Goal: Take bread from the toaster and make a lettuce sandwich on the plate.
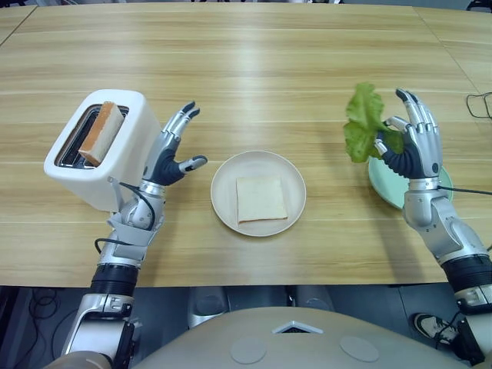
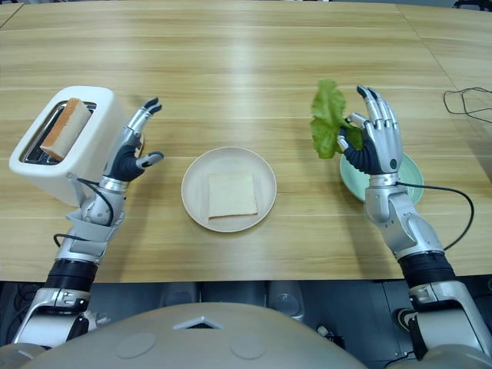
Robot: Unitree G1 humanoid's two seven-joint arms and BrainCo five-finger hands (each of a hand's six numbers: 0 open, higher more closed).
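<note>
A white toaster (image 1: 115, 165) stands at the left with one slice of bread (image 1: 101, 132) sticking up from its slot. Just right of it my left hand (image 1: 171, 150) is open and holds nothing. A beige plate (image 1: 221, 196) sits in the middle of the table, and a slice of bread (image 1: 260, 198) lies flat on it. My right hand (image 1: 409, 142) is raised at the right, pinching a green lettuce leaf (image 1: 362, 121) that hangs above the table, to the right of the beige plate.
A pale green plate (image 2: 410, 177) lies under and behind my right hand. A black cable (image 1: 480, 104) rests at the table's far right edge. The wooden table (image 1: 254, 69) stretches away bare behind the plates.
</note>
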